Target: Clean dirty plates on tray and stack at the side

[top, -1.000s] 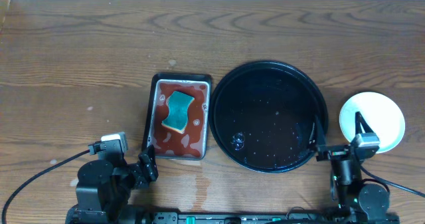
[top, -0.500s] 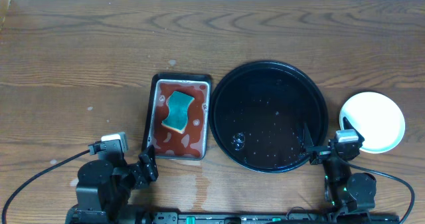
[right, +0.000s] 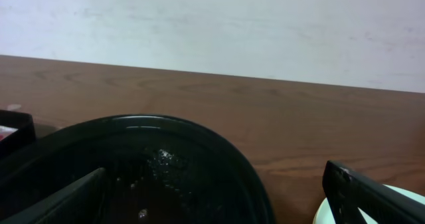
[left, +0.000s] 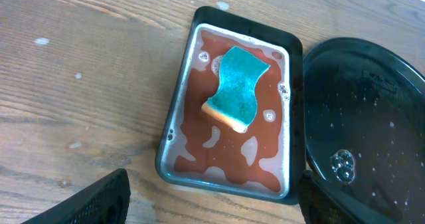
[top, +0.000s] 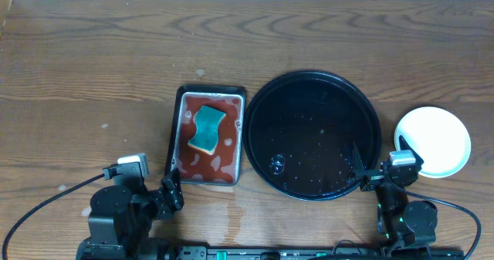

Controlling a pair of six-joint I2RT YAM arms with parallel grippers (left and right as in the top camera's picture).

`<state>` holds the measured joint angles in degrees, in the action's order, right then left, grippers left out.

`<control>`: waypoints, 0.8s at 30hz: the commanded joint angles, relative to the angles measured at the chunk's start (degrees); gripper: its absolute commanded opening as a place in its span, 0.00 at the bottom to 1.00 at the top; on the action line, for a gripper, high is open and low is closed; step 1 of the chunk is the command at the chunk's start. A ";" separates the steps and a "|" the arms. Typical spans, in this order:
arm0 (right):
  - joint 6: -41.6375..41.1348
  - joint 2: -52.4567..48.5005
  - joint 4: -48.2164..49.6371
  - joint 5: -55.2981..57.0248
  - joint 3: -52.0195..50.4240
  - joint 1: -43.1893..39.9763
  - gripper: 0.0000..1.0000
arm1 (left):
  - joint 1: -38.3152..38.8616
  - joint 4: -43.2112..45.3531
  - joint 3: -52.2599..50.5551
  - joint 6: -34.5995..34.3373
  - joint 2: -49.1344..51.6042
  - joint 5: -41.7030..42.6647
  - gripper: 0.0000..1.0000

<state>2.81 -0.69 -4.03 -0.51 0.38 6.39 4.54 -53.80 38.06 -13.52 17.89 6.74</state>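
1. From overhead, you get the whole layout. The tray (top: 309,106) is round and glossy black with a raised rim. It sits right of the desk's (top: 93,67) middle, toward the front edge, and is beaded with water drops. The plates (top: 432,142) lie just beside its right rim, apart from it. They read as a single white disc, so you cannot count the stack here. On the tray's left, a small rectangular pan (top: 171,136) holds red liquid and a teal sponge (top: 207,130). The right gripper (top: 378,158) hangs over the tray's front right rim, jaws spread and grasping nothing.
2. On the left wrist, the left gripper (left: 212,209) has its jaws released wide and empty. This view shows you more closely the sponge's tan underside, the pale patches in the red film, and a cluster of bubbles (left: 342,163) on the tray.
3. On the right wrist, the low angle gives you the tray's rim as a shiny curve and a pale sliver of the plates at bottom right. The brown wood-grain desk runs back to a plain off-white wall (right: 212,24).
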 commanded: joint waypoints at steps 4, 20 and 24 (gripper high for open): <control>0.90 0.39 -0.24 -0.42 -0.07 -0.35 0.99 | -0.24 -0.13 -0.33 -0.09 -0.04 0.28 0.81; 0.90 0.39 -0.24 -0.42 -0.07 -0.35 0.99 | -0.24 -0.44 -0.35 1.18 -0.90 -0.57 0.81; 0.90 0.39 -0.24 -0.42 -0.07 -0.35 0.99 | -0.31 0.02 -1.51 2.32 -3.32 -1.64 0.81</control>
<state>2.81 -0.69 -4.03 -0.51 0.38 6.39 4.54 -53.98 37.89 -13.04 16.75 6.26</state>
